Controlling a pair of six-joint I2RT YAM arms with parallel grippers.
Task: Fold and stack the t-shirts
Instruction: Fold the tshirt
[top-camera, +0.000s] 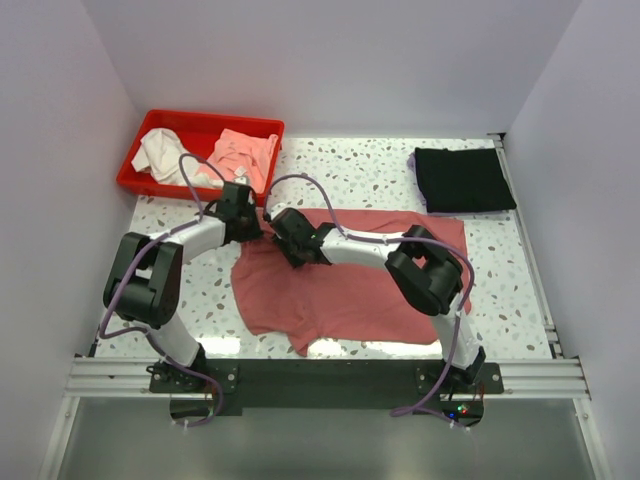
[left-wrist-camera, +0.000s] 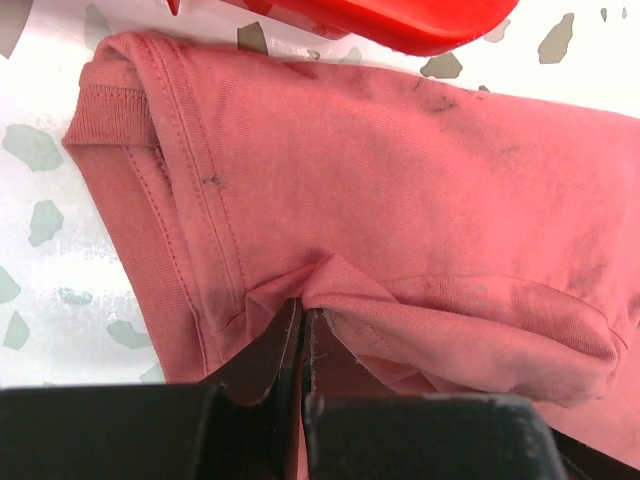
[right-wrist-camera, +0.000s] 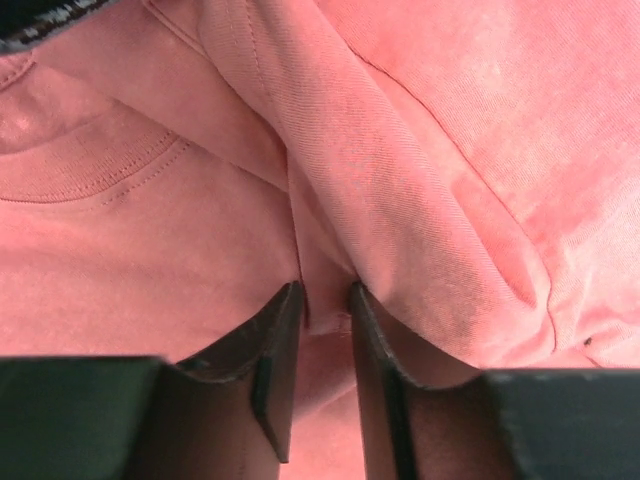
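Note:
The rose-red t-shirt (top-camera: 370, 285) lies spread and rumpled on the speckled table, its collar (right-wrist-camera: 90, 170) toward the left. My left gripper (top-camera: 250, 228) is shut on a raised fold of the shirt beside a sleeve seam (left-wrist-camera: 205, 180), its tips (left-wrist-camera: 302, 305) pressed together on the cloth. My right gripper (top-camera: 287, 243) sits just right of it near the collar. Its fingers (right-wrist-camera: 325, 290) stand a narrow gap apart, astride a ridge of the same shirt. The black t-shirt (top-camera: 462, 180) lies folded at the back right.
A red bin (top-camera: 200, 117) at the back left holds a white cloth (top-camera: 165, 155) and a pink cloth (top-camera: 245, 152), and its edge (left-wrist-camera: 400, 25) is close behind the left gripper. Both arms reach inward over the shirt's left half.

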